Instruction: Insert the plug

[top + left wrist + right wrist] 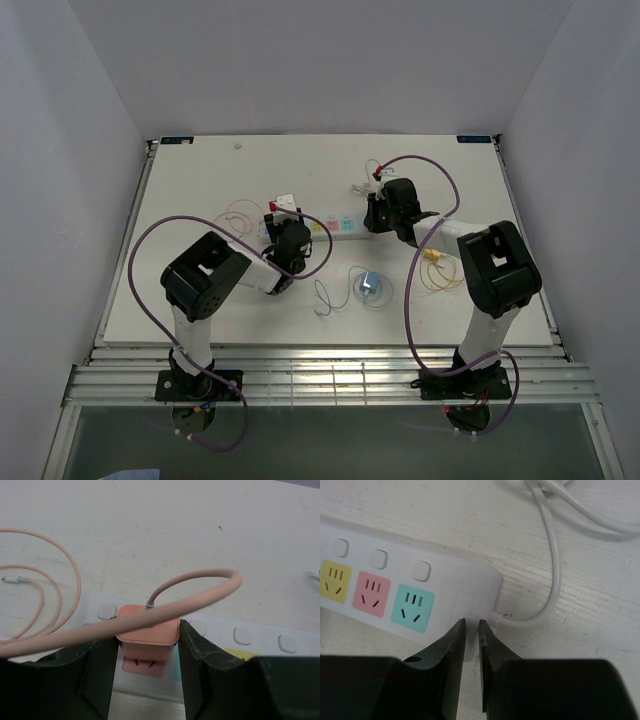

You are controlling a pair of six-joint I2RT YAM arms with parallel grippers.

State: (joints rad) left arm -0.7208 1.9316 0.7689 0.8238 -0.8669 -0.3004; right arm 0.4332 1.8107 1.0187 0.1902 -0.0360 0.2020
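Observation:
A pink plug [148, 627] with a pink cable [200, 580] sits between my left gripper's [148, 636] fingers, both touching its sides. It hangs just above the pink socket [145, 666] of the white power strip [260, 635], whose slots still show below it. In the top view the left gripper [288, 228] is over the strip's left end [335, 226]. My right gripper [471, 625] is shut to a thin gap with its tips on the strip's right end [445, 587], beside the cord exit. The top view shows it [375, 215] there too.
The strip has yellow [332, 582], pink [371, 593] and teal [412, 605] sockets with buttons behind. Its white cord [552, 575] curls away at the back. A pink cable coil [240, 215], a yellow cable [440, 270] and a blue plug with a coiled blue cable [370, 285] lie nearby.

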